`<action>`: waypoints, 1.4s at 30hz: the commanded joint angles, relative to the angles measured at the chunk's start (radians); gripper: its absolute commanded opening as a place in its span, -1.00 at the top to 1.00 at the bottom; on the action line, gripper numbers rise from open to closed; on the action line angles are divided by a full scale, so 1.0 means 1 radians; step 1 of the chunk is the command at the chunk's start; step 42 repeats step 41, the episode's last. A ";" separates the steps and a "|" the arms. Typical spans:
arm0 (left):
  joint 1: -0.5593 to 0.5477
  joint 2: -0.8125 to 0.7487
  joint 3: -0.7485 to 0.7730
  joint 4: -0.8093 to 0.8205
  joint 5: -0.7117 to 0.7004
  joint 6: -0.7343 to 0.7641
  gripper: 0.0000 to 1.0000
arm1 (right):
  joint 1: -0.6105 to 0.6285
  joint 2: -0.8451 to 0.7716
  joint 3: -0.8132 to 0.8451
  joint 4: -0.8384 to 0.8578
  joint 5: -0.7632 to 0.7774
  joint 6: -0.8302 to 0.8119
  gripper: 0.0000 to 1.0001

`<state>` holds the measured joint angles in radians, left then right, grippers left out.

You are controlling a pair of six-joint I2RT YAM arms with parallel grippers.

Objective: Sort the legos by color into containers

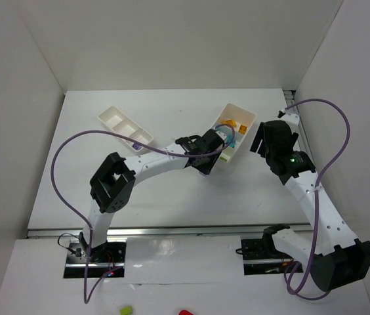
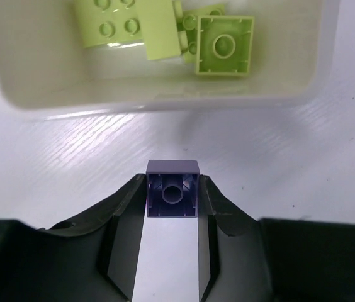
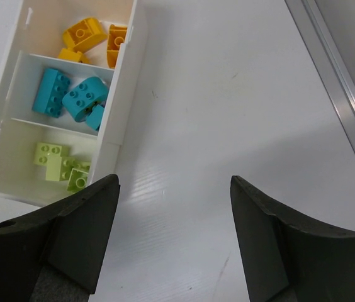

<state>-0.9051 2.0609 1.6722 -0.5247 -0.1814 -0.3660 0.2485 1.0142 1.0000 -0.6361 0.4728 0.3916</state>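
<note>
In the left wrist view a small purple lego (image 2: 172, 195) sits squeezed between my left gripper's (image 2: 172, 202) two fingers, hollow underside facing the camera, just above the white table. Right ahead of it is the near wall of the three-section container (image 2: 165, 100), whose end section holds lime green legos (image 2: 225, 45). From above, the left gripper (image 1: 206, 159) is at that container's (image 1: 250, 121) near end. The right wrist view shows orange legos (image 3: 86, 34), cyan legos (image 3: 70, 97) and lime ones (image 3: 61, 165), each colour in its own section. My right gripper (image 3: 174, 189) hangs open and empty to the right of the container.
The smaller three-section container (image 1: 109, 113) lies at the back left. A metal rail (image 3: 341, 94) runs along the table's right edge. Purple cables loop off both arms. White walls enclose the table on three sides.
</note>
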 commanded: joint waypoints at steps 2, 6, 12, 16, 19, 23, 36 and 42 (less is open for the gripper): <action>0.015 -0.110 -0.022 -0.073 -0.090 -0.010 0.14 | -0.006 -0.003 0.005 0.019 0.003 -0.011 -0.57; 0.161 -0.201 -0.126 -0.084 -0.113 -0.066 0.14 | -0.006 -0.003 0.005 0.019 -0.007 -0.011 -0.57; 0.397 -0.281 -0.164 -0.049 -0.113 -0.082 0.16 | -0.006 0.006 0.005 0.019 -0.019 -0.011 -0.57; 0.509 -0.256 -0.118 -0.049 -0.089 -0.073 0.16 | -0.006 0.006 0.005 0.019 -0.019 -0.020 -0.57; 0.577 -0.216 -0.091 -0.040 -0.061 -0.073 0.16 | -0.006 0.006 0.005 0.019 -0.028 -0.010 -0.57; 0.612 -0.147 -0.051 -0.040 -0.023 -0.073 -0.21 | -0.006 0.015 0.014 0.019 -0.039 0.000 -0.57; 0.612 -0.369 -0.022 -0.092 0.080 -0.082 -0.92 | -0.006 0.090 0.071 -0.040 0.113 0.102 -1.00; 0.603 -0.539 -0.065 -0.112 0.091 -0.091 -0.94 | -0.015 0.090 0.060 -0.022 0.092 0.112 -1.00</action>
